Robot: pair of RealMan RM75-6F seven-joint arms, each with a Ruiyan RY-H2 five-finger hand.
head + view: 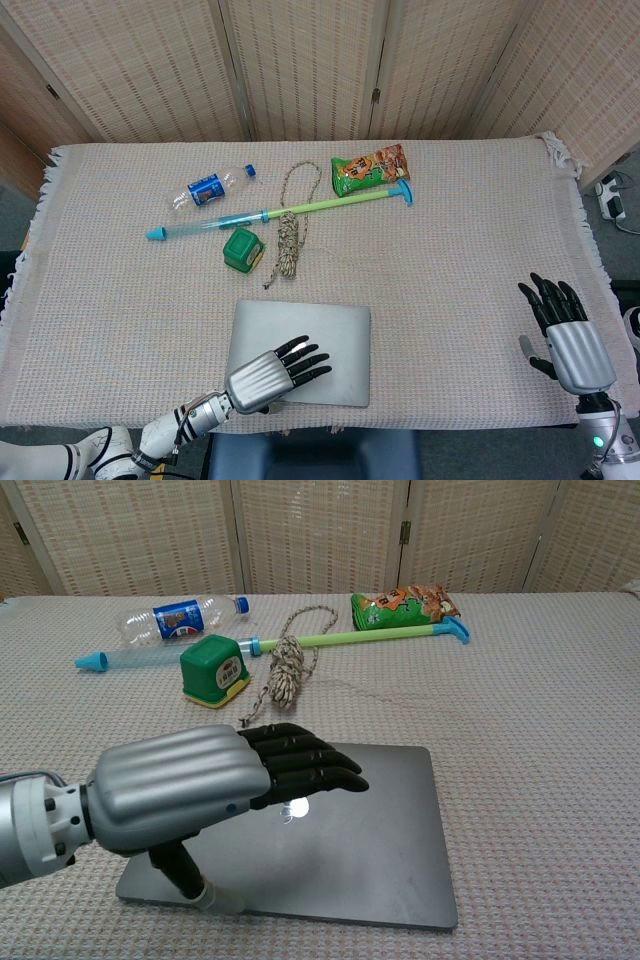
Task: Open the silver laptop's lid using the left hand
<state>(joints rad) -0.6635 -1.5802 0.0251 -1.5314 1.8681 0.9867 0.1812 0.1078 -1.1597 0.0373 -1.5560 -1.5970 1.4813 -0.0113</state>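
The silver laptop (325, 335) (380, 850) lies closed and flat near the table's front edge, logo side up. My left hand (272, 372) (210, 788) hovers palm down over its front left part, fingers stretched out flat and apart, holding nothing. Its thumb tip (215, 896) points down at the lid's front edge. My right hand (565, 335) is open and level at the table's right edge, far from the laptop, and shows only in the head view.
Behind the laptop lie a green box (242, 249), a coiled rope (289, 240), a green and blue stick (280, 211), a water bottle (209, 187) and a snack bag (369, 167). A woven cloth (450, 260) covers the table; folding screens stand behind.
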